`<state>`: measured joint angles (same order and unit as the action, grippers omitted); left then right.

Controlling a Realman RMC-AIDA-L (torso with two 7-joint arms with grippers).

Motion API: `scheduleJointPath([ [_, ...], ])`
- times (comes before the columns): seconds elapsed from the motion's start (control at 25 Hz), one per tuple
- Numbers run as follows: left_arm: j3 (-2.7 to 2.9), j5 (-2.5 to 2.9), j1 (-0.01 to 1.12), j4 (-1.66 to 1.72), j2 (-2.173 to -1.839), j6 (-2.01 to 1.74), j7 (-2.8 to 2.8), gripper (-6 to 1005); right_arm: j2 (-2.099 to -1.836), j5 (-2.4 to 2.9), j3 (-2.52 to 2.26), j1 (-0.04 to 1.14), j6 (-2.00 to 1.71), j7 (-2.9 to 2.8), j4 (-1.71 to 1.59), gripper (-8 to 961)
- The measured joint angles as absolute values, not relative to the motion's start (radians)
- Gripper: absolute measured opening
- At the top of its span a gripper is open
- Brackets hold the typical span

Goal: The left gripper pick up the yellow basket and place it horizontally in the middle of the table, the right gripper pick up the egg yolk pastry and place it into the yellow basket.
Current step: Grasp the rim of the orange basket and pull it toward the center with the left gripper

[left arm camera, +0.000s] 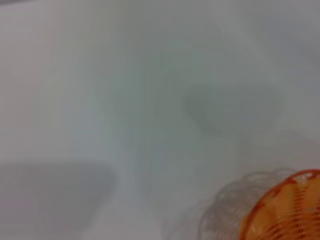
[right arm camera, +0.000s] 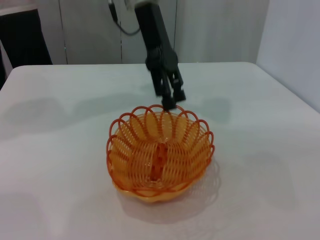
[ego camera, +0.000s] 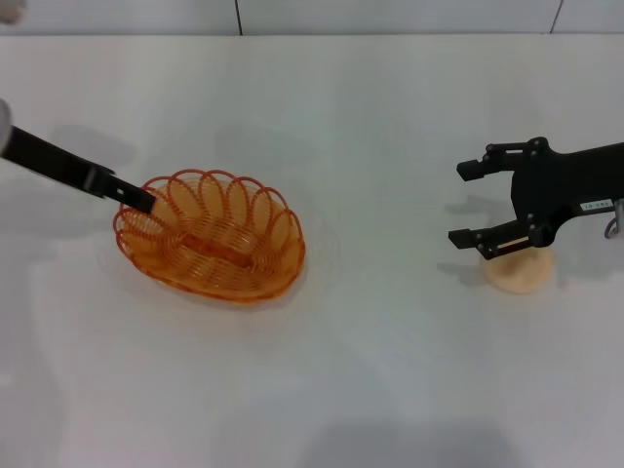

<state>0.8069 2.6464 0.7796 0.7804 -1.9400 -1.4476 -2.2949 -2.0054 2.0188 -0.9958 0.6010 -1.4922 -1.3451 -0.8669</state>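
Observation:
The yellow basket [ego camera: 213,238] rests upright on the white table [ego camera: 370,370], left of the middle, with its long side across my view. My left gripper [ego camera: 144,201] reaches in from the left and is open at the basket's left rim. The right wrist view shows the basket [right arm camera: 159,155] with the left gripper [right arm camera: 170,103] open at its far rim. A corner of the basket [left arm camera: 290,212] shows in the left wrist view. The egg yolk pastry [ego camera: 522,273] lies at the right. My right gripper [ego camera: 465,203] hangs open just above it, fingers pointing left.
The table's far edge meets a pale wall [ego camera: 390,15] at the back. A dark cabinet [right arm camera: 22,35] stands beyond the table in the right wrist view.

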Motion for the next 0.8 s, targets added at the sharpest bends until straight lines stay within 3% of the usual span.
scheduleJointPath([
  [0.2, 0.835, 2.651, 0.784, 0.749, -1.97, -1.403, -2.299, 784, -2.005, 2.019, -0.997, 0.604, -1.491, -1.342, -0.867, 869],
  [0.68, 0.837, 2.651, 0.787, 0.735, -1.985, -1.381, -2.313, 725, -2.005, 2.02, -0.997, 0.608, -1.489, -1.33, -0.867, 868],
  [0.8, 0.837, 2.645, 0.787, 0.735, -1.987, -1.38, -2.325, 651, -2.005, 2.02, -0.996, 0.609, -1.489, -1.33, -0.867, 869],
])
